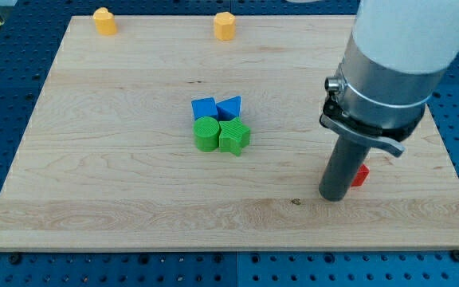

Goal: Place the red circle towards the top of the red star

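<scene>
A small red block [361, 175] shows just to the right of the rod, mostly hidden behind it; its shape cannot be made out. Only this one red block is in view. My tip [335, 196] rests on the board at the view's lower right, touching or nearly touching the red block's left side. The arm's white and grey body [389, 72] covers the board's right part above the rod.
A cluster in the middle holds a blue cube [204, 108], a blue triangle-like block [229, 107], a green circle [206, 134] and a green star-like block [234, 136]. Two orange blocks [104, 20] [225, 25] stand at the board's top edge. The wooden board's [118, 191] right edge is well to the right of the rod.
</scene>
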Motion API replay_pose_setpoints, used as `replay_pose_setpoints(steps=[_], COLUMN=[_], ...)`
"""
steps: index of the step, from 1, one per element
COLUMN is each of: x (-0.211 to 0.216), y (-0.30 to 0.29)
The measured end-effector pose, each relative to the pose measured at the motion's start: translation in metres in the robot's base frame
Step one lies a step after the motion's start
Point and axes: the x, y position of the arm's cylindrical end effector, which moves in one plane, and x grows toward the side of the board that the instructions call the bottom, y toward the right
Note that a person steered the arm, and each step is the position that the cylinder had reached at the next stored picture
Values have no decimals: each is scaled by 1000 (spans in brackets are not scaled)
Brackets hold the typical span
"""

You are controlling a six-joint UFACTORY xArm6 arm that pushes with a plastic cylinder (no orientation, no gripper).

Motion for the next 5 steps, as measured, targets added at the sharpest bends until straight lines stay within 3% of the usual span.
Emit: replay_pose_setpoints(steps=[2,3,5], x=[16,4,-9], y=[91,152,220])
